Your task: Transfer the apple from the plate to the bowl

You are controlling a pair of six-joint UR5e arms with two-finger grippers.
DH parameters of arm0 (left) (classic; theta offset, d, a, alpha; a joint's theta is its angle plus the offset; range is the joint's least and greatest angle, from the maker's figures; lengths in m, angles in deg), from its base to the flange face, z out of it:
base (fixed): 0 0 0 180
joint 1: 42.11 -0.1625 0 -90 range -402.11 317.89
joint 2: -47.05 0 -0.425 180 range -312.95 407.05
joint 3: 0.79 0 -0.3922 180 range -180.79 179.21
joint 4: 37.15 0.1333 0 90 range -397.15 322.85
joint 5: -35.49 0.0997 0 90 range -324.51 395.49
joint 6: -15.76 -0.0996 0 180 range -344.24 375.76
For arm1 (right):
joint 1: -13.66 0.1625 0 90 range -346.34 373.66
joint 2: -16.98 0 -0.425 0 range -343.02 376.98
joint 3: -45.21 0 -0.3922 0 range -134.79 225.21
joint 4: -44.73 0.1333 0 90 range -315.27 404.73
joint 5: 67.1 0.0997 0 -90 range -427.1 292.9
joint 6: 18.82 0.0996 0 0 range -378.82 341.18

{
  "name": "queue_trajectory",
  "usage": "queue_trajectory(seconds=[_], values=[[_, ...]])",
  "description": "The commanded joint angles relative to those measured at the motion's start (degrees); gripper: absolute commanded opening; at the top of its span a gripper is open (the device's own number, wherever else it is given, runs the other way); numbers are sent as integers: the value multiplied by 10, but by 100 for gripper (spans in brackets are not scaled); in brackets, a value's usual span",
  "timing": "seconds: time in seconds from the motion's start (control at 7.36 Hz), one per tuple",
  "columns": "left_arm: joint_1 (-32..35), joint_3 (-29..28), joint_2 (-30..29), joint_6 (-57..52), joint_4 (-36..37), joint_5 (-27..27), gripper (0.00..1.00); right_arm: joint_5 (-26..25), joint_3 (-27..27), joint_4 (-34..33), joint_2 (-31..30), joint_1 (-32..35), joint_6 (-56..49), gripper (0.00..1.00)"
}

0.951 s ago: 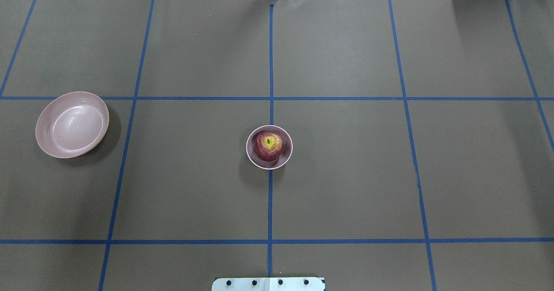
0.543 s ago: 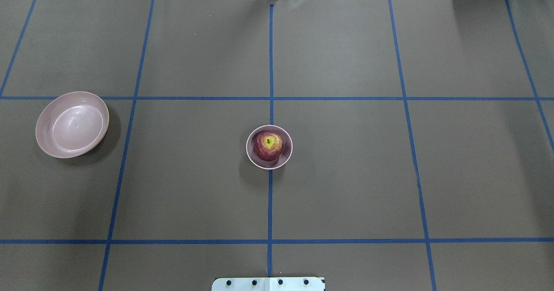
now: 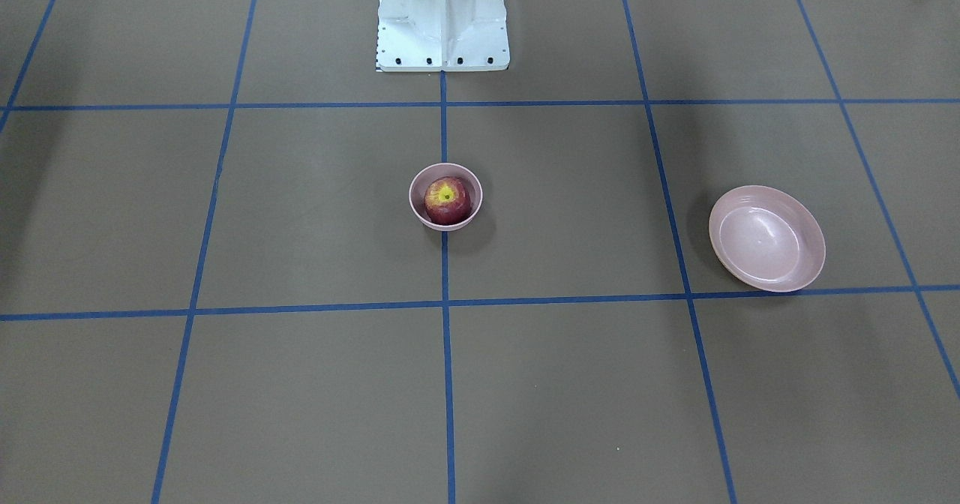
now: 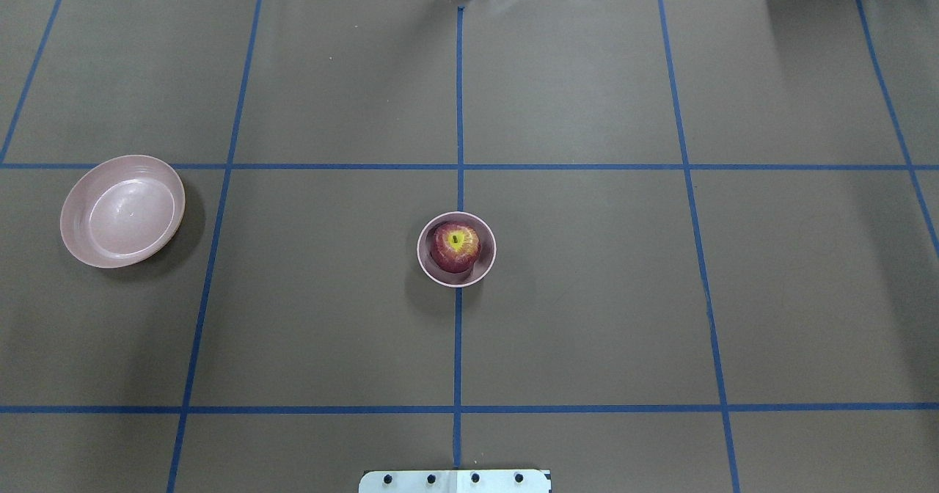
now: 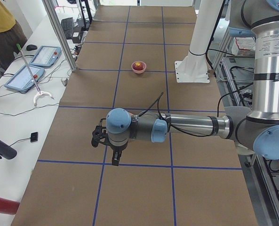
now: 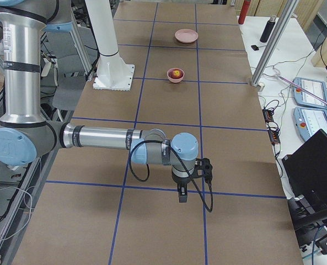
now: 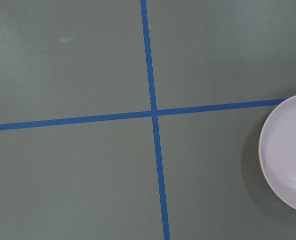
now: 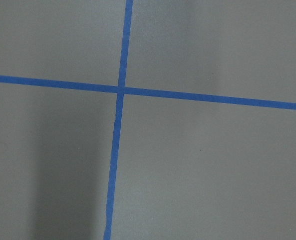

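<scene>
Looking at a round dark-red apple with a yellow stem patch [image 4: 454, 246] sitting inside the small deep pale-pink bowl [image 4: 456, 282], smack on the centre blue tape line [image 4: 458, 346] of the brown paper worktop [image 4: 587, 295]. Can also spot the wide shallow pale-pink plate [image 4: 73, 218] well apart, over on the robot's left. Only catching the left hand [image 5: 115, 161] and right hand [image 6: 181, 197] from the side, pointing down above the worktop, well away from the bowl. Can't tell apart or together for either.
</scene>
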Motion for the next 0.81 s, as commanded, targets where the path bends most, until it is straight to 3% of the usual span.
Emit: queue_trajectory(seconds=[0.0, 0.68], values=[[0, 1, 0, 0, 0, 0, 98, 0, -1, 0, 0, 0, 0, 100], [0, 2, 5, 1, 0, 0, 98, 0, -4, 0, -1, -1, 0, 100]])
